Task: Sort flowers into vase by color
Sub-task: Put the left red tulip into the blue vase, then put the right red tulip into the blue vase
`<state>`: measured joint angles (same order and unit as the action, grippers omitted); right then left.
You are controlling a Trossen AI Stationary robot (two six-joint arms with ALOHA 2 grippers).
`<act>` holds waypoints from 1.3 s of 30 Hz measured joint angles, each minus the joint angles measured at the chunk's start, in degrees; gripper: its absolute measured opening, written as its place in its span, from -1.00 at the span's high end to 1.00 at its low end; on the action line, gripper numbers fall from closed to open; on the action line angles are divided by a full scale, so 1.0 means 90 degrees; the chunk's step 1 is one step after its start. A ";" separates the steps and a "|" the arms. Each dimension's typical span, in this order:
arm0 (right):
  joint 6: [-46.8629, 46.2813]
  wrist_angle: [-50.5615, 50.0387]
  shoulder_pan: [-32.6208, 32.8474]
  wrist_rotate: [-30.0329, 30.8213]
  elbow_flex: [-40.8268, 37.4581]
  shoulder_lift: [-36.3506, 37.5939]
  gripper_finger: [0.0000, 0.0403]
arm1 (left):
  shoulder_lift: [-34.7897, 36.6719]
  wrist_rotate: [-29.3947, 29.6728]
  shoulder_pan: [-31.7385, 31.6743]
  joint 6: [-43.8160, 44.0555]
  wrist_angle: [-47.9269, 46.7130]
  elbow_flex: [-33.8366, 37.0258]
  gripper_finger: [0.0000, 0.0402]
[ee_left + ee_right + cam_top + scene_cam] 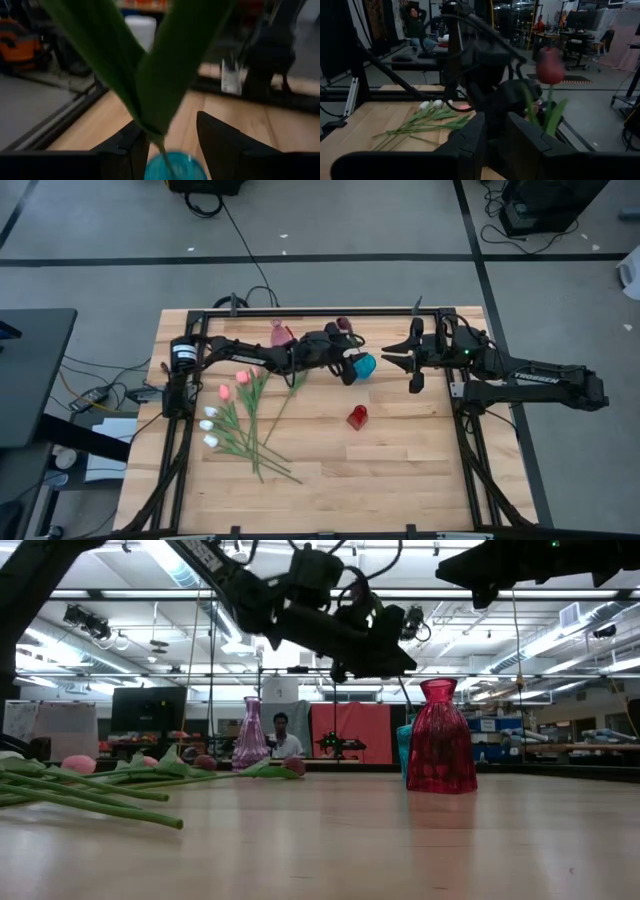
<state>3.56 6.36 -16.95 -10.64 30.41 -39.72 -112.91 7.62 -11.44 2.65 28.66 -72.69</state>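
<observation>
Wooden table (400,450): red tulip (549,65) (green-leaved).

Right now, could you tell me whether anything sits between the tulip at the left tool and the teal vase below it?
Nothing visible does. The left tool has let go of the tulip, and its stem runs straight down to the teal vase mouth.

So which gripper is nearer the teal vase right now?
Left. The left gripper is directly over the teal vase, open around the stem of a flower it has released at the vase mouth. The right gripper waits just beside the vase, on its right, nearly closed.
</observation>
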 joint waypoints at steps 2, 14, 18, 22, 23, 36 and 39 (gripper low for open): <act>0.0004 0.0025 0.0000 -0.0002 0.0000 0.0000 0.55 | 0.0232 0.0118 0.0102 -0.0089 -0.0463 0.0005 0.17; -0.0071 0.0190 0.0019 -0.0164 0.0002 0.0000 0.55 | 0.1725 0.1794 0.1060 0.1228 -0.5099 0.0004 0.17; -0.0093 0.0262 0.0123 -0.0167 0.0002 0.0002 0.55 | 0.1863 0.2104 0.1319 0.2398 -0.6516 -0.0002 0.17; -0.0111 0.0309 0.0239 -0.0166 0.0002 -0.0003 0.55 | 0.1829 0.2201 0.1528 0.3399 -0.7786 0.0008 0.17; -0.0112 0.0307 0.0259 -0.0164 0.0002 -0.0005 0.55 | 0.1816 0.2199 0.1564 0.3642 -0.7909 0.0034 0.17; -0.0101 0.0329 0.0289 -0.0113 0.0002 -0.0095 0.55 | 0.1790 0.0769 0.1261 0.5590 -0.7888 0.1183 0.16; -0.0097 0.0329 0.0289 -0.0113 0.0002 -0.0169 0.55 | 0.1790 0.0605 0.1224 0.5725 -0.7596 0.1310 0.16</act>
<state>2.68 9.32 -14.35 -11.66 30.44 -41.24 -96.79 13.07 -0.42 54.18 -39.71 -60.89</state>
